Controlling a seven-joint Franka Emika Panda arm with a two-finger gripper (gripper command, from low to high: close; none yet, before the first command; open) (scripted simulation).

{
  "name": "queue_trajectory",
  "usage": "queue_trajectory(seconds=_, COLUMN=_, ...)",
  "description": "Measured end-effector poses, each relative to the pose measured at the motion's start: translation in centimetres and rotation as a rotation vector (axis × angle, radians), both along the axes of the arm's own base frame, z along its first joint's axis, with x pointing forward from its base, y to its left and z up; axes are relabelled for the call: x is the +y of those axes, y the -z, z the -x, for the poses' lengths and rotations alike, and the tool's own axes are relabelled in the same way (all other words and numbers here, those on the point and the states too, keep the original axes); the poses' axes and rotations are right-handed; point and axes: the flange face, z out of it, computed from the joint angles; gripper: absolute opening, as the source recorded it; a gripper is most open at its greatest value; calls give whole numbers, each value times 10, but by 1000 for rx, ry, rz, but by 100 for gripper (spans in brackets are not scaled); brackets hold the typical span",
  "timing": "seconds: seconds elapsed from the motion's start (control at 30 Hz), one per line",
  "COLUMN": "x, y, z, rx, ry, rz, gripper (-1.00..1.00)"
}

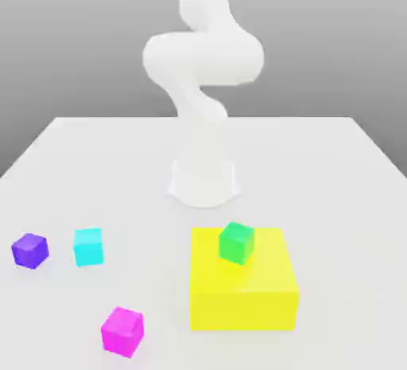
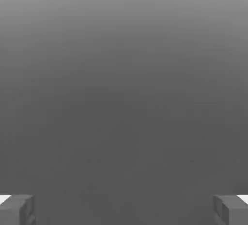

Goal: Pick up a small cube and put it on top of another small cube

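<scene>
The small cyan cube [image 1: 88,247] rests on the white table at the exterior view's left, between a purple cube and a magenta one. The small green cube [image 1: 237,242] sits on top of the big yellow block [image 1: 242,281], near its back edge. The white arm [image 1: 203,66] rises from its base at the table's middle and goes up out of the frame. In the hand view my gripper [image 2: 124,210] is open, its two grey fingertips [image 2: 17,209] far apart with nothing between them, facing plain grey background.
A purple cube [image 1: 30,250] lies at the far left of the exterior view. A magenta cube [image 1: 122,331] sits near the front edge. The arm's round base [image 1: 203,181] stands behind the yellow block on the white table [image 1: 342,201].
</scene>
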Motion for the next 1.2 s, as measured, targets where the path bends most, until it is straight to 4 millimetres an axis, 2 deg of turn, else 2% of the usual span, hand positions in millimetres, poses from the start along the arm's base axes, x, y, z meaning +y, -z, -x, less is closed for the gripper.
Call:
queue_trajectory(seconds=0.07, x=-28, y=49, z=-20, rx=69, ry=111, rz=-37, gripper=0)
queue_trajectory(seconds=0.13, x=-57, y=99, z=-31, rx=134, ry=221, rz=-75, gripper=0)
queue_trajectory(seconds=0.2, x=-86, y=148, z=-34, rx=195, ry=330, rz=-116, gripper=0)
queue_trajectory(seconds=0.3, x=-126, y=219, z=-25, rx=280, ry=491, rz=-179, gripper=0)
queue_trajectory(seconds=0.4, x=-160, y=287, z=-2, rx=361, ry=653, rz=-247, gripper=0)
queue_trajectory(seconds=0.5, x=-185, y=351, z=34, rx=439, ry=816, rz=-320, gripper=0)
queue_trajectory(seconds=0.6, x=-199, y=409, z=78, rx=513, ry=979, rz=-398, gripper=0)
queue_trajectory(seconds=0.67, x=-201, y=443, z=110, rx=562, ry=1086, rz=-452, gripper=0)
queue_trajectory(seconds=0.7, x=-202, y=457, z=121, rx=578, ry=1125, rz=-471, gripper=0)
queue_trajectory(seconds=0.77, x=-204, y=476, z=130, rx=588, ry=1161, rz=-488, gripper=0)
queue_trajectory(seconds=0.97, x=-201, y=525, z=132, rx=594, ry=1163, rz=-487, gripper=0)
queue_trajectory(seconds=1.0, x=-201, y=530, z=133, rx=595, ry=1163, rz=-488, gripper=-100)
queue_trajectory(seconds=1.2, x=-201, y=532, z=133, rx=593, ry=1163, rz=-488, gripper=-100)
